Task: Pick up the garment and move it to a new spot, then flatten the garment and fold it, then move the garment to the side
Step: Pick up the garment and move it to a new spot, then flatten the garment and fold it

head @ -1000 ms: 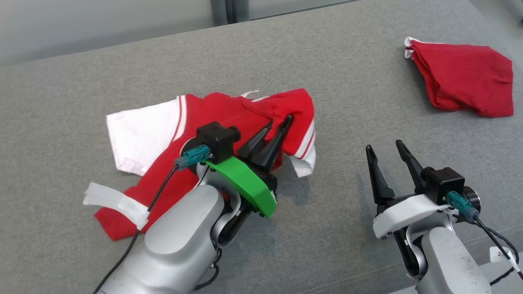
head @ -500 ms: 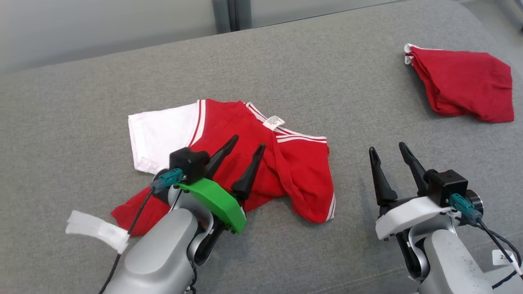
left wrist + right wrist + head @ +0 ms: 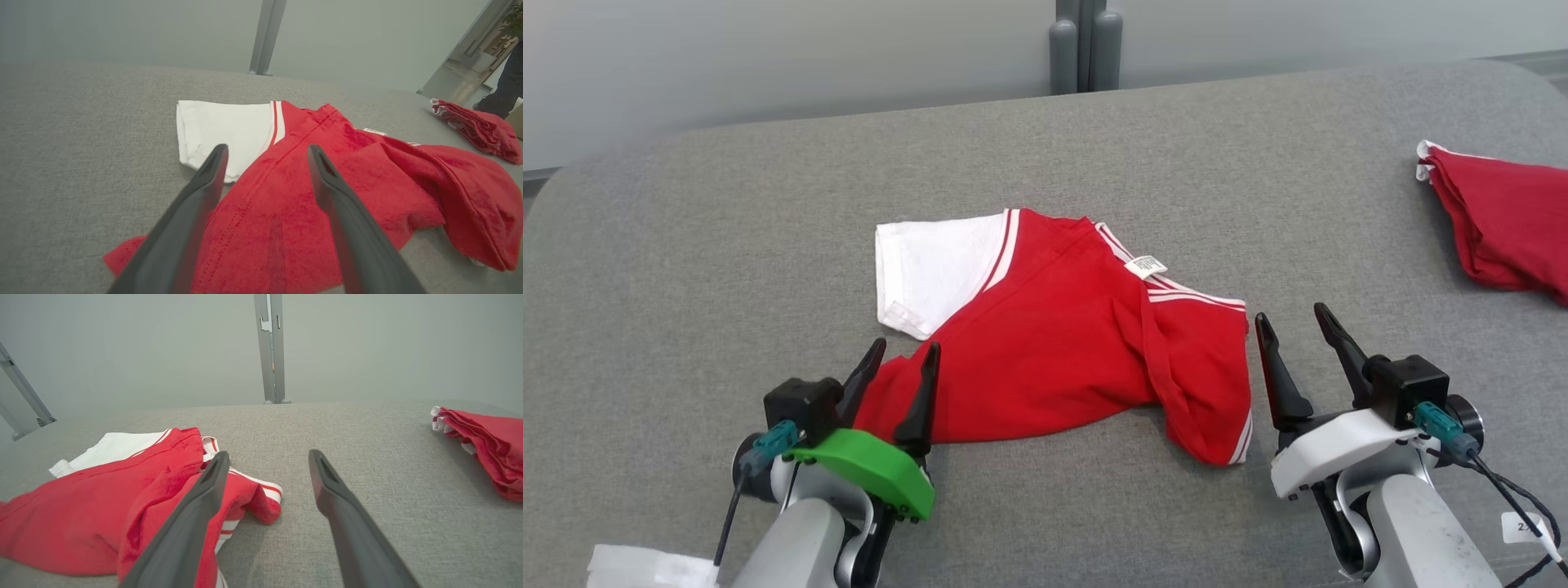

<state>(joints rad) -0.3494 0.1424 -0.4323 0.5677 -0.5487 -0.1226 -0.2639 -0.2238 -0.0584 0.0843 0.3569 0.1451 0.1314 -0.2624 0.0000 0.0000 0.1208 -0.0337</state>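
The garment (image 3: 1054, 351) is a red shirt with a white sleeve and white stripes, lying loosely crumpled on the grey cushion (image 3: 1094, 147). It also shows in the left wrist view (image 3: 310, 192) and in the right wrist view (image 3: 102, 498). My left gripper (image 3: 903, 355) stands open at the garment's near left corner, nothing between its fingers (image 3: 204, 183). Just off the garment's right edge, my right gripper (image 3: 1294, 322) is open and empty; its fingers (image 3: 327, 486) point over bare cushion.
A second red cloth (image 3: 1503, 220), folded, lies at the far right of the cushion; it also shows as the red cloth (image 3: 486, 445). A grey post (image 3: 1085, 49) rises behind the cushion. A white tag (image 3: 645, 565) hangs on my left arm.
My left gripper let go of the garment's raised fold, opened, and pulled back to the near left. The garment dropped flat onto the cushion. The head camera tilted up and turned left.
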